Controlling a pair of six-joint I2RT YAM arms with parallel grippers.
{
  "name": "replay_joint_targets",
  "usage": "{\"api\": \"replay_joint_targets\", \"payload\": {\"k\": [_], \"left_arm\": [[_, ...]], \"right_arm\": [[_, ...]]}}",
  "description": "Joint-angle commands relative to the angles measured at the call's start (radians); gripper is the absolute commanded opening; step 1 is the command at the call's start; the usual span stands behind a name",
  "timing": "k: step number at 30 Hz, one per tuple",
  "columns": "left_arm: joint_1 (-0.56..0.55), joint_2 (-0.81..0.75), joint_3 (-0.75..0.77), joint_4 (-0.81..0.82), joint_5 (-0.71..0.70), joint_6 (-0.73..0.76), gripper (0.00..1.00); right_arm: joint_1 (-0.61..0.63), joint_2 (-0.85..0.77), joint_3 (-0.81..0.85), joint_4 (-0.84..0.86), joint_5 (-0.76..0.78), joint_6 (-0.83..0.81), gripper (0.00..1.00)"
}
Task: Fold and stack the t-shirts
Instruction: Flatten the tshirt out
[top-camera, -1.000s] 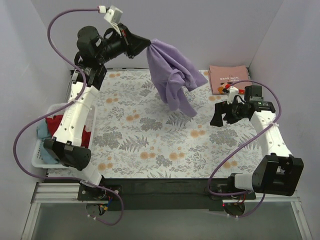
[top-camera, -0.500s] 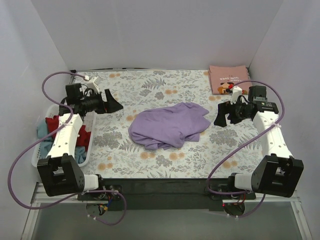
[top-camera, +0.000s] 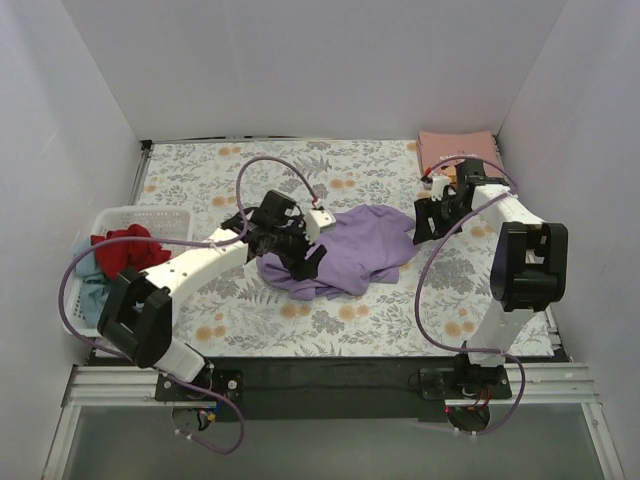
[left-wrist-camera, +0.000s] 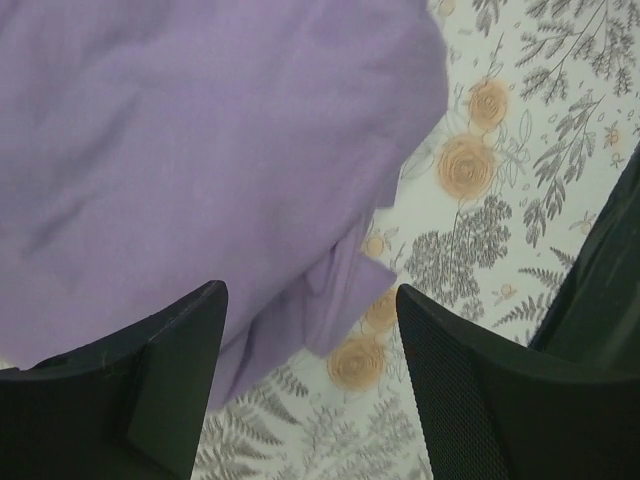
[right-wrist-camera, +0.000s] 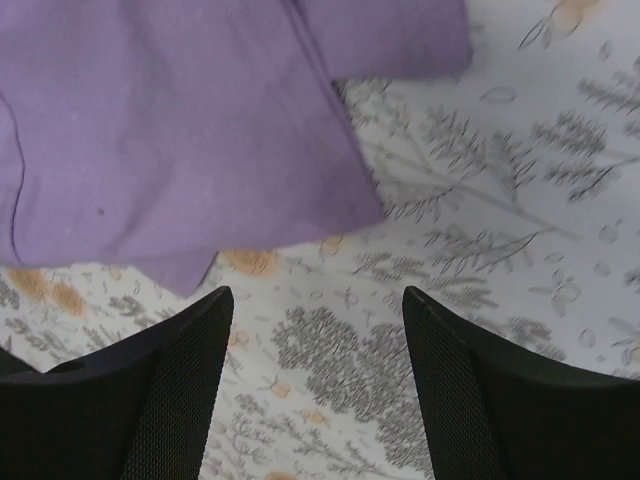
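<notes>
The lavender t-shirt (top-camera: 355, 250) lies crumpled in the middle of the floral table cloth. My left gripper (top-camera: 307, 264) hovers open over the shirt's near-left edge. In the left wrist view a lavender fold (left-wrist-camera: 340, 300) shows between the spread fingers (left-wrist-camera: 150, 380), with nothing gripped. My right gripper (top-camera: 424, 226) stands open just off the shirt's right edge. In the right wrist view the lavender cloth (right-wrist-camera: 180, 130) lies ahead of the fingers (right-wrist-camera: 470, 380), and only table cloth is between them. A folded salmon-pink t-shirt (top-camera: 456, 146) sits at the back right corner.
A white basket (top-camera: 128, 214) stands at the table's left edge, holding a red t-shirt (top-camera: 126, 248) and a grey-blue one (top-camera: 88, 278). White walls close in the back and both sides. Purple cables loop from both arms.
The left gripper let go of the lavender shirt, which dropped from the air onto the table. The left arm then swung in over its left edge; the right gripper moved up to its right edge.
</notes>
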Motion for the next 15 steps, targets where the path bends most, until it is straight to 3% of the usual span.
{"api": "replay_joint_targets", "payload": {"k": [1,7,15], "left_arm": [[-0.146,0.017,0.068,0.231,-0.09,0.112,0.66],[-0.289,0.323,0.26,0.417,-0.161,0.172,0.6],[-0.31,0.655,0.585,0.534,-0.117,0.049,0.59]], "right_arm": [[0.001,0.071,0.144,0.067,0.033,0.072,0.74],[-0.028,0.105,0.247,0.064,0.02,0.086,0.71],[-0.123,0.062,0.212,0.061,-0.043,0.087,0.71]]}}
